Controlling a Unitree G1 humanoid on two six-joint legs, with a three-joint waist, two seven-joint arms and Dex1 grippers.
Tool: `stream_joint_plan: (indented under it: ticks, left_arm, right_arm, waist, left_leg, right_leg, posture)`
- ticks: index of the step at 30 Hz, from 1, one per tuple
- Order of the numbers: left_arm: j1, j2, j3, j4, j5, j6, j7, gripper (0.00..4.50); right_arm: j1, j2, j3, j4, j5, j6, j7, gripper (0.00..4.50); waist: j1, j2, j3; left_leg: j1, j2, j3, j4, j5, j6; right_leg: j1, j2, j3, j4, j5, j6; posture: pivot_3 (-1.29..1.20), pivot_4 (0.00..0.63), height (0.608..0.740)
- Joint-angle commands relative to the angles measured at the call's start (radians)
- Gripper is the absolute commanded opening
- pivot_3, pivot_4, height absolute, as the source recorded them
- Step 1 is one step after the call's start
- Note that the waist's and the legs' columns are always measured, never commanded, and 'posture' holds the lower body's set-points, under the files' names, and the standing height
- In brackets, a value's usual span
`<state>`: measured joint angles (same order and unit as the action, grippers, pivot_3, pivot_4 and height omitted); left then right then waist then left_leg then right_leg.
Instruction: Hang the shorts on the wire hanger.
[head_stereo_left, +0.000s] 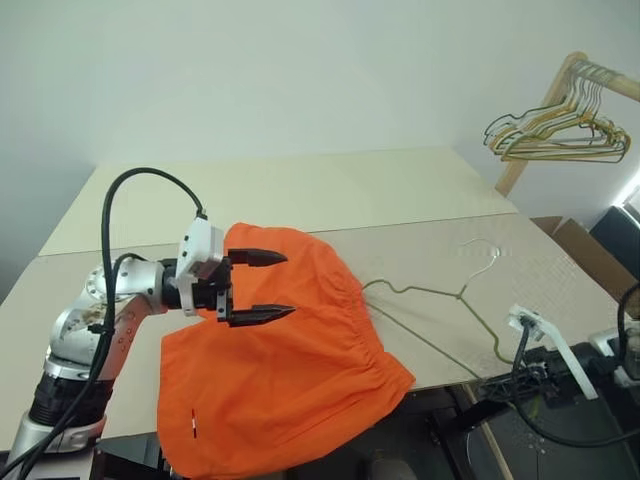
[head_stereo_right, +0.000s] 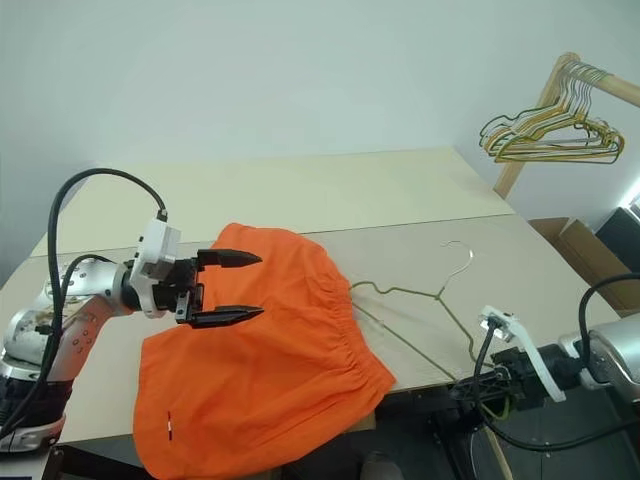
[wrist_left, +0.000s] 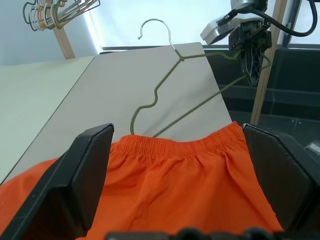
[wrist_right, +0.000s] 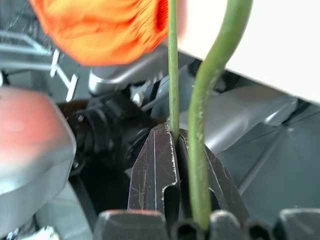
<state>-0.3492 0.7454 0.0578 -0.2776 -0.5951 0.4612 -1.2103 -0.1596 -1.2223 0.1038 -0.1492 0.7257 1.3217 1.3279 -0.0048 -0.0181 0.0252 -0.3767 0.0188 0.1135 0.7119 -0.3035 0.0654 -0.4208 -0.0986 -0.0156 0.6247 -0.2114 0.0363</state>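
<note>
The orange shorts (head_stereo_left: 300, 370) lie spread on the table, with the lower leg part drooping over the front edge. My left gripper (head_stereo_left: 288, 285) hovers well above them, open, nothing between its fingers. The wire hanger (head_stereo_left: 440, 295) is held up over the table to the right of the shorts. Its hook points to the back, and its left end meets the gathered waistband (wrist_left: 175, 147). My right gripper (wrist_right: 175, 132), at the table's front right edge, is shut on the hanger's wire (wrist_right: 172, 75) near its right corner.
A bunch of gold and green hangers (head_stereo_left: 560, 130) hangs on a wooden rack at the back right. A cardboard box (head_stereo_left: 580, 250) stands on the floor beyond the table's right end. The beige table (head_stereo_left: 300, 190) stretches back behind the shorts.
</note>
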Motion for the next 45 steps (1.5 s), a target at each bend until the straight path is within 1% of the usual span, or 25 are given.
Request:
stream_joint_plan:
  ticks: [1,9,12,16,23,27,29,30,32,33,37,40,45]
  left_arm:
    - [-0.024,0.014,0.015,-0.003,-0.006,-0.017,-0.006,4.48]
    - [-0.009,0.015,0.013,-0.009,0.002,-0.028,-0.002,4.48]
    - [-0.008,0.017,0.015,-0.005,0.008,-0.034,-0.001,4.48]
    - [-0.01,0.019,0.014,-0.002,0.012,-0.04,-0.001,4.48]
    - [-0.013,0.029,0.015,0.003,0.019,-0.049,-0.003,4.48]
    - [-0.009,0.03,0.016,0.004,0.023,-0.054,-0.002,4.48]
    - [-0.005,0.03,0.015,0.004,0.027,-0.061,-0.001,4.48]
    - [-0.004,0.03,0.014,0.004,0.029,-0.064,0.001,4.48]
    - [-0.003,0.029,0.013,0.003,0.031,-0.067,0.003,4.48]
    - [-0.003,0.029,0.014,0.002,0.033,-0.067,0.005,4.48]
    - [0.007,0.031,0.022,-0.005,0.036,-0.067,0.008,4.48]
    - [0.012,0.033,0.024,-0.007,0.037,-0.069,0.008,4.48]
    - [0.01,0.029,0.018,-0.006,0.044,-0.073,0.015,4.48]
  right_arm:
    - [0.002,-0.019,0.007,-0.021,0.021,-0.006,0.02,0.0]
    - [-0.014,0.024,0.022,0.078,0.015,-0.015,0.003,0.0]
    - [-0.087,0.101,0.019,0.147,0.029,0.039,-0.03,0.0]
    - [-0.113,0.149,0.032,0.132,0.055,0.048,-0.01,0.0]
    - [-0.117,0.145,0.122,0.13,0.023,-0.005,0.032,0.0]
    - [-0.134,0.145,0.152,0.174,-0.004,-0.036,0.047,0.0]
    - [-0.201,0.196,0.156,0.225,-0.002,-0.004,0.029,0.0]
    - [-0.237,0.236,0.154,0.264,-0.008,0.023,-0.005,0.0]
    - [-0.279,0.288,0.151,0.322,-0.027,0.053,-0.054,0.0]
    - [-0.285,0.303,0.145,0.334,-0.025,0.048,-0.055,0.0]
    - [-0.27,0.304,0.137,0.287,0.011,0.041,-0.019,0.0]
    - [-0.262,0.294,0.171,0.241,0.012,0.036,-0.002,0.0]
    - [-0.337,0.37,0.168,0.339,-0.01,0.047,-0.032,0.0]
  waist:
    - [0.002,0.0,0.0]
    - [0.009,0.0,0.0]
    - [0.007,0.0,0.0]
    - [0.016,0.0,0.0]
    - [0.027,0.0,0.0]
    - [0.03,0.0,0.0]
    - [0.027,0.0,0.0]
    - [0.021,0.0,0.0]
    - [0.017,-0.001,-0.001]
    - [0.019,-0.001,-0.001]
    - [0.043,0.0,-0.001]
    - [0.05,0.0,-0.001]
    - [0.049,0.0,-0.001]
  left_leg:
    - [0.0,0.0,0.0,0.0,0.0,0.0]
    - [0.0,0.0,0.0,0.0,0.0,0.0]
    - [0.001,0.0,0.0,0.0,0.0,0.0]
    - [0.0,0.0,0.0,0.0,0.0,0.0]
    - [-0.001,-0.001,0.0,0.0,-0.001,0.001]
    - [-0.001,-0.001,0.0,0.0,0.0,0.001]
    - [-0.001,-0.001,0.0,0.0,0.0,0.001]
    - [-0.001,-0.001,0.0,0.0,0.0,0.001]
    - [0.0,0.0,0.0,0.0,0.0,0.0]
    - [0.0,0.0,0.0,0.0,0.0,0.0]
    - [-0.004,-0.001,0.0,0.0,0.001,-0.002]
    - [-0.005,-0.001,0.0,0.001,0.002,-0.003]
    - [-0.004,-0.001,0.0,0.001,-0.001,0.001]
  right_leg:
    - [0.0,0.0,0.0,0.0,0.0,0.0]
    - [0.0,0.0,0.0,0.0,0.0,0.0]
    - [0.0,0.001,0.0,0.0,0.0,0.0]
    - [0.0,0.001,0.0,0.0,0.0,0.0]
    - [0.0,0.0,0.0,-0.001,0.0,0.0]
    - [0.0,0.0,-0.001,-0.001,0.0,0.0]
    - [0.0,0.0,0.0,-0.001,0.0,0.0]
    - [0.0,0.001,0.0,-0.001,0.0,0.0]
    - [0.001,0.002,0.001,-0.001,0.001,0.0]
    - [0.0,0.002,0.0,-0.001,0.001,0.0]
    - [-0.002,0.001,-0.001,-0.001,0.001,0.0]
    - [-0.002,0.001,-0.002,-0.002,0.001,0.0]
    - [-0.001,0.001,-0.002,-0.002,0.001,0.001]
  posture:
    - [0.02,0.0,0.74]
    - [0.03,0.0,0.74]
    - [0.04,0.0,0.74]
    - [0.05,0.0,0.74]
    - [0.06,0.0,0.74]
    - [0.07,0.0,0.74]
    - [0.08,0.0,0.74]
    - [0.08,0.0,0.74]
    - [0.08,0.0,0.74]
    - [0.09,0.0,0.74]
    - [0.09,0.0,0.74]
    - [0.09,0.0,0.74]
    - [0.09,0.0,0.74]
